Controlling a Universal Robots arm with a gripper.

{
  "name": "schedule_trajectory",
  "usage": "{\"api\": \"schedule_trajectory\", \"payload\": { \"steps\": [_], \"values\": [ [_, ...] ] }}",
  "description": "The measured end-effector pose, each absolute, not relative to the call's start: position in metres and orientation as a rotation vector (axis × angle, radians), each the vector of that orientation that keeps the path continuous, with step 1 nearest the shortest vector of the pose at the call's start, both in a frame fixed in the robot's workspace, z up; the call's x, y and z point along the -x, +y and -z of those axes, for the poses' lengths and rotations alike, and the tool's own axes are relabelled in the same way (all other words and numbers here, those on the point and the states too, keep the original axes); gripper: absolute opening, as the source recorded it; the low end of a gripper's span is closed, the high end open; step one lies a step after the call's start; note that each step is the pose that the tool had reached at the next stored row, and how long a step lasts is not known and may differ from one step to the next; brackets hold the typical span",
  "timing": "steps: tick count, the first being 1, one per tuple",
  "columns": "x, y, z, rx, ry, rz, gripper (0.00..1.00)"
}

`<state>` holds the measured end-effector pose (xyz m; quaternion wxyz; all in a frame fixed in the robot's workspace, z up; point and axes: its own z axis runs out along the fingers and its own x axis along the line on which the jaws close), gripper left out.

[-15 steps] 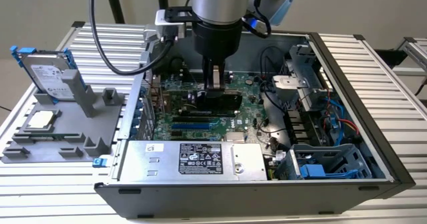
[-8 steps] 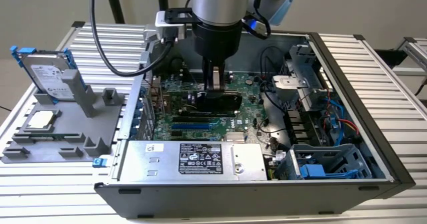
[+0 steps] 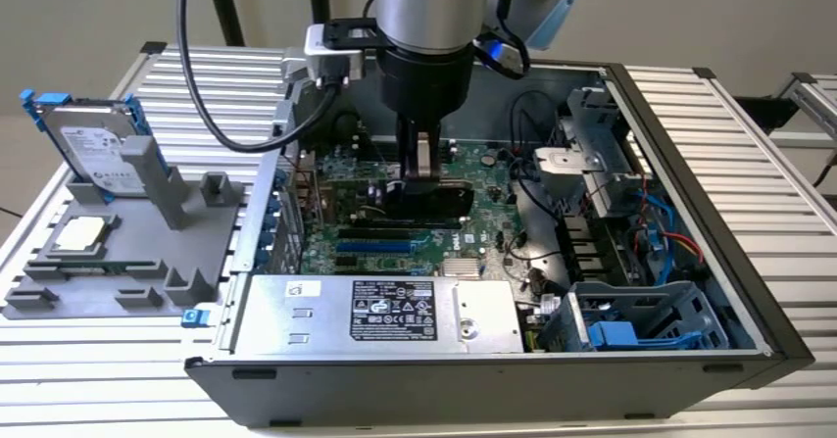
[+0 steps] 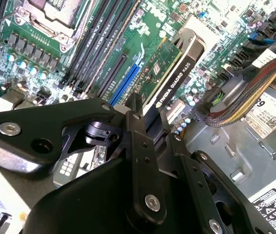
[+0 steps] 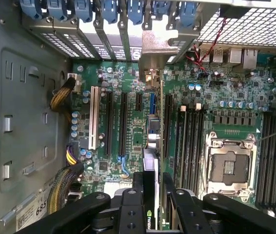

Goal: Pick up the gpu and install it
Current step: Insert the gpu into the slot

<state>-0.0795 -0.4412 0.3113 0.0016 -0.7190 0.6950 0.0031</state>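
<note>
Exterior view: tool [image 3: 421,185] clamps gpu [image 3: 438,201], its lower edge hidden.

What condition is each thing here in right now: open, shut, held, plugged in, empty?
gpu: held on edge by the gripper, down over the motherboard.
gripper: shut on the gpu, inside the case.
computer case: side panel off, lying open.
CPU socket: empty.
hard drive: standing upright in the grey holder.
CPU chip: lying flat on the grey holder.
</note>
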Motion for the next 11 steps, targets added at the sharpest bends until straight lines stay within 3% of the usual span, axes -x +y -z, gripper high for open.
{"api": "schedule_trajectory", "payload": {
  "steps": [11],
  "values": [
    [0.0795, -0.4412, -0.3099, 2.258, 2.180, -0.010, 0.00]
  ]
}}
